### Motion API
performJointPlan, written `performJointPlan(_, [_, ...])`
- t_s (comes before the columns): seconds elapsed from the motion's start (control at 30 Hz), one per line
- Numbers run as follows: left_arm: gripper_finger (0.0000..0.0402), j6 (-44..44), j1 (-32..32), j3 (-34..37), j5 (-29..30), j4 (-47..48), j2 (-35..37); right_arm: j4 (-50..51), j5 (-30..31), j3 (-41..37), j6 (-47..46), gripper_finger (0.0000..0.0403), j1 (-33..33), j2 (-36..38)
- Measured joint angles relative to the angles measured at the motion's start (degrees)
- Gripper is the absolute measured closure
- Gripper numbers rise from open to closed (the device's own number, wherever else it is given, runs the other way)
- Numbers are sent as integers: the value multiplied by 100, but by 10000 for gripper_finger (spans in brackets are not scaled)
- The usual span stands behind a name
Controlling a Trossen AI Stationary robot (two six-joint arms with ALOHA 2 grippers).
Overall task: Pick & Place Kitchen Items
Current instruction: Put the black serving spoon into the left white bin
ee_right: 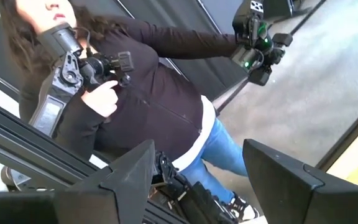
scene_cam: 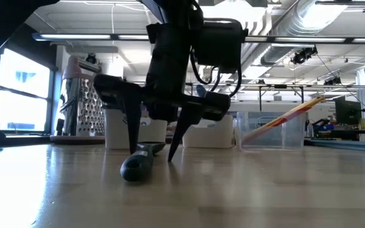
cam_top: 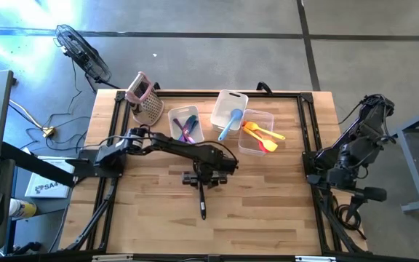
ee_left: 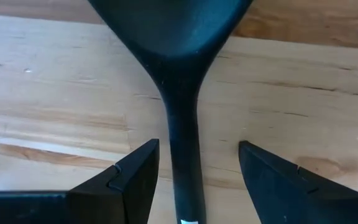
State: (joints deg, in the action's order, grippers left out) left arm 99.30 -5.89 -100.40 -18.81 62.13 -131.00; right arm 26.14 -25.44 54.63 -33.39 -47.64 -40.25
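Left gripper (cam_top: 199, 179) down over mid-table, fingers apart, straddling the black spatula (cam_top: 202, 200) without touching its handle. Fingertips (scene_cam: 132, 147) at or just above the wood in the low view; hard to tell which. Spatula flat on the table (cam_top: 268, 218), blade under the wrist, handle toward the near edge.

Right gripper (ee_right: 197, 180) parked off the table's right side, fingers apart, holding nothing, aimed at a person (ee_right: 142, 99) in dark top and jeans.

Along the far side: white tub (cam_top: 185, 125) with purple and blue utensils, tub (cam_top: 229, 109) with a blue spoon (cam_top: 230, 124), tub (cam_top: 257, 132) with yellow, orange and red utensils (cam_top: 262, 135). Grater (cam_top: 145, 99) at the far left corner.
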Motion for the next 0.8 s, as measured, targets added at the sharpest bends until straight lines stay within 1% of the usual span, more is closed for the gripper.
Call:
performJointPlan(0.13, [186, -67, 33, 73, 1, -145, -7, 69, -11, 0, -109, 164, 0, 0])
performJointPlan(0.23, [207, -59, 59, 76, 115, -188, -10, 69, -19, 0, -107, 164, 0, 7])
performJointPlan(0.37, [263, -141, 60, 76, 182, -256, -11, 71, -19, 0, -129, 164, 0, 13])
performJointPlan(0.53, [359, -111, 61, 172, 259, -474, -4, 69, -11, 0, -132, 164, 0, 13])
performJointPlan(0.6, [362, -99, 58, 342, 238, -729, 19, 67, -8, 0, -170, 164, 0, 13])
performJointPlan(0.73, [362, 20, -13, 626, -17, -1038, 53, 40, -2, 0, -301, 164, 0, 13])
performJointPlan(0.8, [362, 105, -106, 712, 63, -1088, 65, -37, -1, 1, -304, 164, 0, 13])
